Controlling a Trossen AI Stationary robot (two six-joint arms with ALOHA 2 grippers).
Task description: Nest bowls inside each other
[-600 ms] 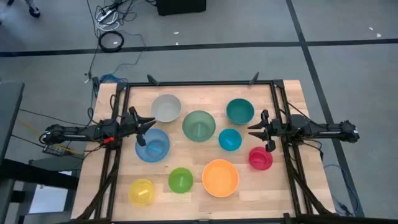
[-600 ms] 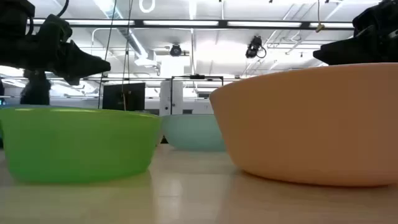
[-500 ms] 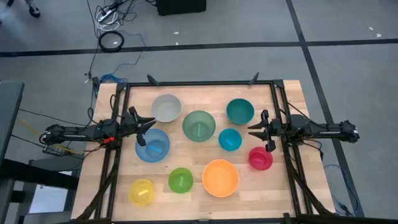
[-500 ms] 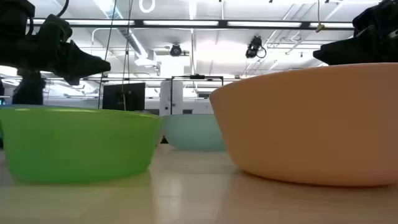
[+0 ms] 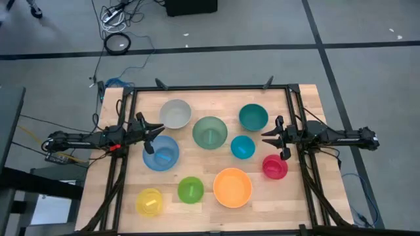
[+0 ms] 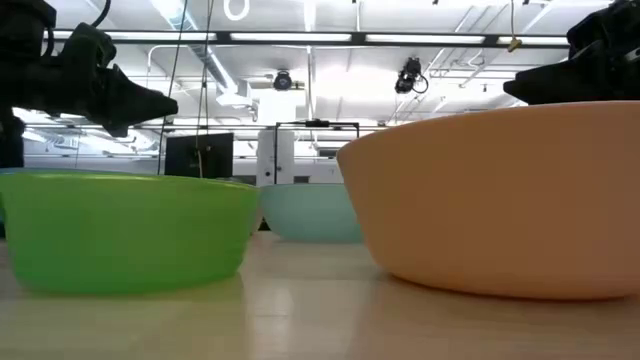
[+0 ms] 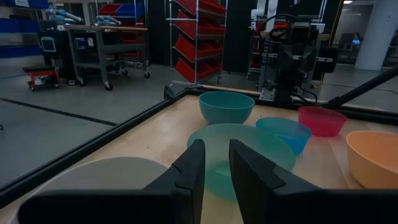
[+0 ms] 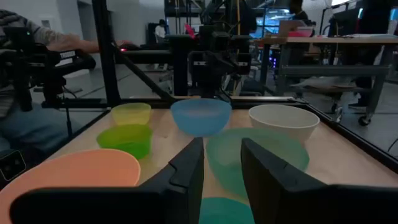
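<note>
Several bowls stand apart, each upright on its base on the wooden table: white-grey [image 5: 175, 113], pale green [image 5: 210, 132], teal [image 5: 252, 117], cyan [image 5: 242, 147], blue [image 5: 161, 153], pink-red [image 5: 275, 167], orange [image 5: 232, 187], lime green [image 5: 190, 190] and yellow [image 5: 149, 201]. My left gripper [image 5: 157, 128] hovers at the table's left side, between the white-grey and blue bowls. It is open, with nothing between its fingers [image 7: 216, 149]. My right gripper [image 5: 265, 136] hovers at the right side between the teal and pink-red bowls, open and empty [image 8: 222, 146].
A black metal frame [image 5: 210, 87] runs along the table's far, left and right edges. Bare wood lies between the bowls in narrow strips. In the right wrist view a person's arm [image 8: 56, 42] shows beyond the table's left side. Cables lie on the floor [image 5: 118, 26].
Neither arm and no bowl has moved. In the low view a dark shape in the room behind the table has passed toward the left.
</note>
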